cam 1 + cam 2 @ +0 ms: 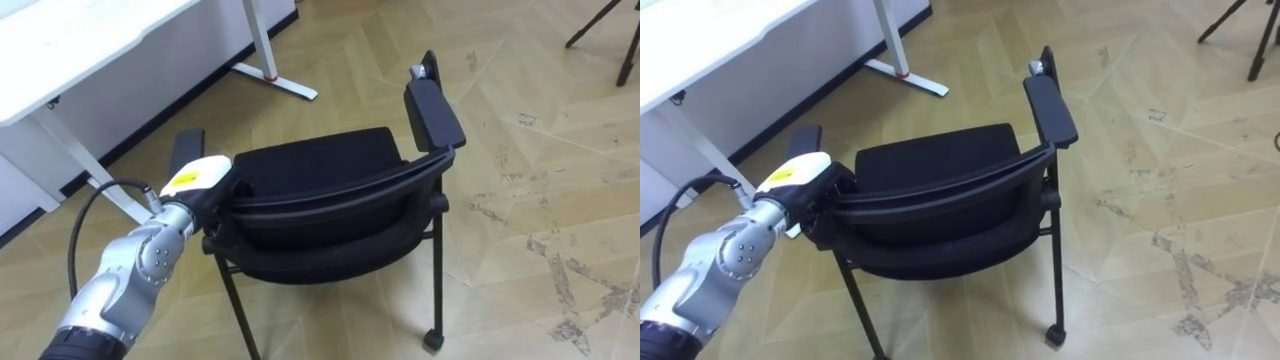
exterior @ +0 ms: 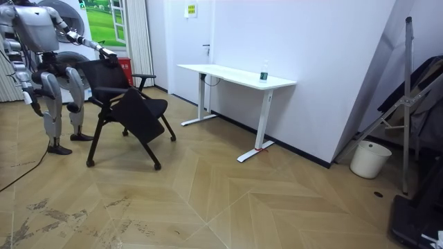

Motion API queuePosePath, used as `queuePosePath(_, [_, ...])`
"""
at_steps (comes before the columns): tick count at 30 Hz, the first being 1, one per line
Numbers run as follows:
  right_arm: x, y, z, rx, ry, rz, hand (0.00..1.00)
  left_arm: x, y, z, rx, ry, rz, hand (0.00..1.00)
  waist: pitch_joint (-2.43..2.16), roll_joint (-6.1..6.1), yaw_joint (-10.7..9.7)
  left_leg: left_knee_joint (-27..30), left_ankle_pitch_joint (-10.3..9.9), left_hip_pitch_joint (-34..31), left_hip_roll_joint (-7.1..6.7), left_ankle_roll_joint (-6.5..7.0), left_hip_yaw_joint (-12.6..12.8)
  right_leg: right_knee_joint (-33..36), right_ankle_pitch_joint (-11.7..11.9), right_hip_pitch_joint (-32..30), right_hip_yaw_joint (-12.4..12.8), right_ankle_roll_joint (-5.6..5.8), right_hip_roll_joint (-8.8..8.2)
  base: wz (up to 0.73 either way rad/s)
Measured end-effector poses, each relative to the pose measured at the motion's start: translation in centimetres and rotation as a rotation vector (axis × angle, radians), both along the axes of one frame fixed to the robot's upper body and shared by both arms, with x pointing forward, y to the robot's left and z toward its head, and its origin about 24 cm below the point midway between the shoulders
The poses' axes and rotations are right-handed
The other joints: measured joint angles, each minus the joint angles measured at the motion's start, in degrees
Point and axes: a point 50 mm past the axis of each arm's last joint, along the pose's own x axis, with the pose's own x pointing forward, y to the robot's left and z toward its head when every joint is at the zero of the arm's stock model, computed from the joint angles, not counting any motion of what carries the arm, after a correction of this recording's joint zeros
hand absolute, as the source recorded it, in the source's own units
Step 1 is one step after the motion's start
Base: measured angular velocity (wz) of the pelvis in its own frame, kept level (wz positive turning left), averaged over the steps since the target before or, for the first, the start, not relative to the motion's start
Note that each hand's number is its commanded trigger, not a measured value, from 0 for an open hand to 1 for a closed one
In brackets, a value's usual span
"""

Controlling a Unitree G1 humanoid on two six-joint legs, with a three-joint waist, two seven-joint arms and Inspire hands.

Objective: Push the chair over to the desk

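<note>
The black chair, with a padded fabric seat, a curved backrest, flat rectangular armrests and thin dark metal legs ending in small castors, stands on the pale wooden herringbone floor. It is just in front of the robot and near the white flat-topped desk with its slim white metal legs. The left hand, in a smooth white shell, rests against the left end of the backrest's top rail. Its dark fingers merge with the black frame, so their grip cannot be told. In the room view the right hand hangs beside the robot's body, and its fingers are too small to read.
</note>
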Motion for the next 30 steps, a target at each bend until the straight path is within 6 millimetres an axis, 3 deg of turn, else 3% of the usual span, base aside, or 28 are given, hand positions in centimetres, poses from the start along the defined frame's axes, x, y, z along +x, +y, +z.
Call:
queuePosePath(4, [-0.2, -1.0, 0.3, -0.072, 0.029, 0.020, 0.00, 0.0, 0.0, 0.1, 0.001, -0.002, 0.000, 1.00, -0.20, 0.08, 0.06, -0.02, 0.00, 0.03, 0.00, 0.00, 0.15, 0.05, -0.01, -0.01, 0.09, 0.01, -0.01, -0.01])
queuePosePath(8, [-0.2, -2.5, 0.9, -0.169, 0.041, -0.021, 0.00, 0.0, 0.1, 0.0, 0.006, 0.003, 0.006, 1.00, 0.29, -1.09, -0.45, -0.09, 0.00, 0.71, -0.03, 0.00, 0.01, 0.04, -0.02, 0.65, -0.10, 0.00, -0.02, 0.02])
queuePosePath(12, [1.1, -3.5, 1.6, -0.254, 0.020, 0.002, 0.00, 0.0, 0.4, 0.1, 0.015, 0.004, 0.012, 1.00, 0.00, -1.76, -0.34, 0.05, 0.00, 0.52, 0.03, 0.00, 0.19, 0.40, -0.03, 0.27, -0.03, 0.01, 0.03, -0.04])
queuePosePath(16, [6.3, -4.9, 3.9, -0.383, -0.124, 0.084, 0.00, 0.2, 0.6, 0.4, 0.026, -0.006, 0.011, 1.00, -0.57, -2.69, -0.18, 0.45, 0.02, -0.19, 0.10, 0.03, 0.64, 1.26, 0.00, -0.49, 0.30, 0.00, 0.00, -0.04])
queuePosePath(20, [12.1, -5.5, 7.5, -0.510, -0.321, 0.172, 0.00, 0.4, 0.7, 0.6, 0.034, -0.013, 0.005, 1.00, -0.72, -3.38, 0.06, 0.50, 0.06, -0.28, 0.13, 0.10, 0.65, 1.20, 0.16, -0.75, 0.33, 0.04, 0.00, 0.00])
queuePosePath(21, [12.8, -5.5, 8.1, -0.531, -0.351, 0.186, 0.00, 0.4, 0.7, 0.6, 0.034, -0.014, 0.004, 1.00, -0.72, -3.38, 0.17, 0.50, 0.06, -0.25, 0.13, 0.10, 0.66, 1.17, 0.16, -0.88, 0.38, 0.04, 0.00, 0.00])
queuePosePath(26, [18.4, -3.1, 14.2, -0.707, -0.650, 0.390, 0.00, 0.8, 0.3, 1.1, 0.031, -0.035, -0.016, 1.00, -0.77, -3.35, 1.84, 0.59, 0.06, -1.24, 0.40, 0.10, 1.06, 2.12, 0.20, -2.30, 1.44, -0.05, 0.23, -0.07])
queuePosePath(30, [20.4, -0.7, 17.5, -0.757, -0.823, 0.487, 0.00, 0.9, -0.1, 1.1, 0.035, -0.047, -0.033, 1.00, -0.66, -3.60, 3.19, 0.17, 0.06, -0.71, 0.51, 0.10, 1.78, 2.12, 0.30, -2.18, 1.75, -0.14, 0.30, -0.09])
